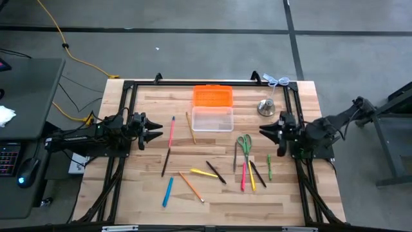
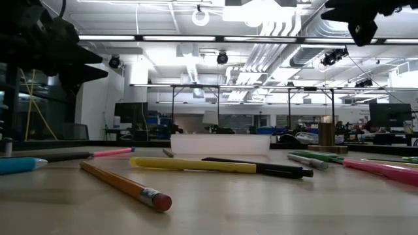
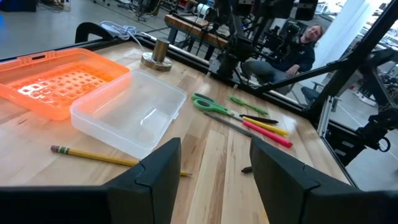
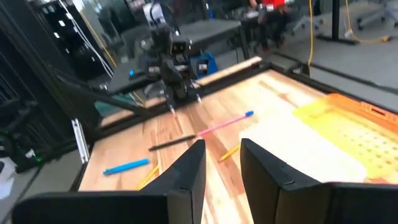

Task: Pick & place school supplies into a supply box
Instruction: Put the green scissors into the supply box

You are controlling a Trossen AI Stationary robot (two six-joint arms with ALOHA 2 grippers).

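Observation:
The clear supply box [image 1: 212, 119] sits open-topped at the table's far middle, its orange lid [image 1: 212, 95] lying just beyond it. Pens and pencils lie flat on the wood: a pink pen [image 1: 172, 131], a wooden pencil [image 1: 190, 127], a blue pen [image 1: 168, 191], a yellow pen [image 1: 203, 173] and a cluster [image 1: 250, 175] near the green-handled scissors [image 1: 243, 144]. My left gripper [image 1: 159, 129] hovers open at the table's left, pointing level toward the box [image 3: 130, 115]. My right gripper [image 1: 262, 131] hangs open above the table's right side, beside the scissors, with nothing between its fingers [image 4: 186, 168].
A silver bell-shaped object [image 1: 266, 106] stands right of the lid. A black frame [image 1: 206, 82] borders the table's far edge and sides. A person sits beyond the table's right side [image 3: 298, 53]. Bare wood lies between the box and the pens nearer the front.

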